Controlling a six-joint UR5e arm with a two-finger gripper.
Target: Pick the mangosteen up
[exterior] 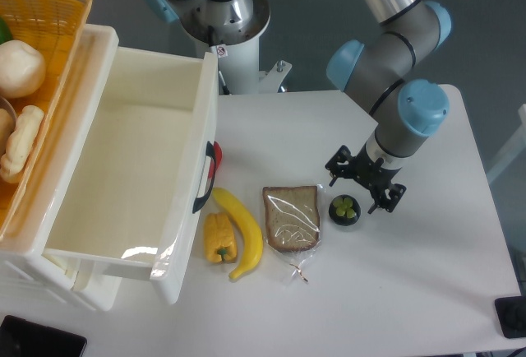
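The mangosteen (344,209) is a small dark round fruit with a light green cap, lying on the white table just right of the bread slice (292,217). My gripper (362,182) hangs just above and slightly right of it, pointing down. Its dark fingers are spread apart with nothing between them.
A bagged bread slice, a banana (241,232) and a yellow bell pepper (220,238) lie in a row left of the fruit. A large white bin (131,168) takes up the left side, with a yellow basket (37,53) of food to the left of it. A dark object (511,317) sits at the table's right corner.
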